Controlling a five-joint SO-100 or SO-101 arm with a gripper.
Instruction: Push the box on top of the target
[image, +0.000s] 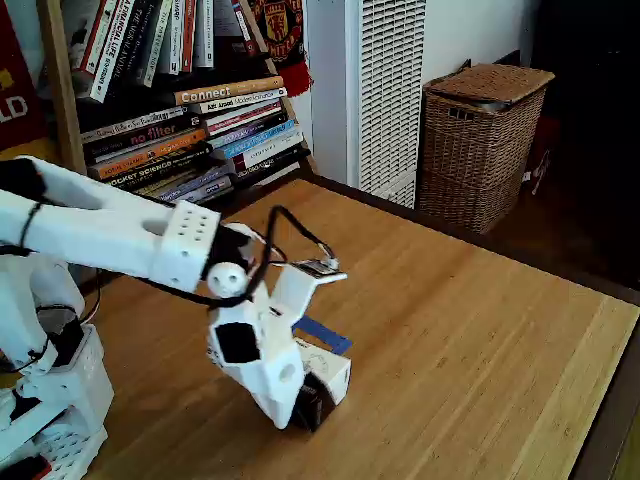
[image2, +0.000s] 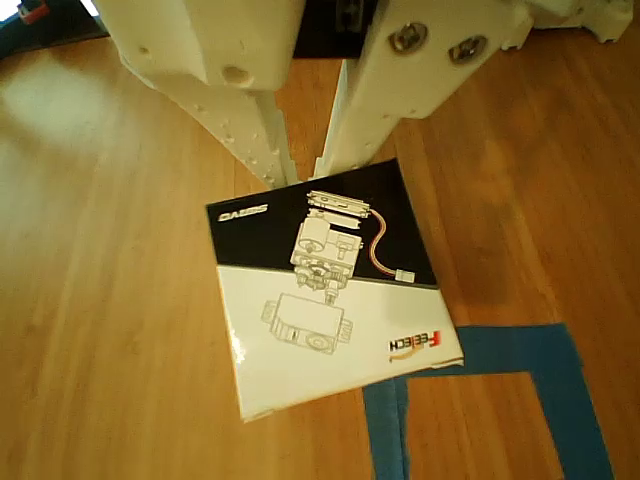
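In the other view the box (image2: 330, 300) lies slightly turned on the wooden table, its top face half black and half white with line drawings. Its lower right corner covers the near corner of the target (image2: 510, 352), a hollow square of blue tape at the lower right. My gripper (image2: 303, 175) comes down from the top edge, its two white fingers nearly together with nothing between them, tips against the box's upper edge. In the fixed view the gripper (image: 290, 412) points down at the left side of the box (image: 328, 372), with a strip of the target (image: 322, 333) just behind.
A small camera with a black cable (image: 318, 267) is mounted on the arm above the box. A bookshelf (image: 190, 110), a white heater (image: 370, 90) and a wicker basket (image: 485, 140) stand behind the table. The table's edge (image: 600, 410) runs along the right.
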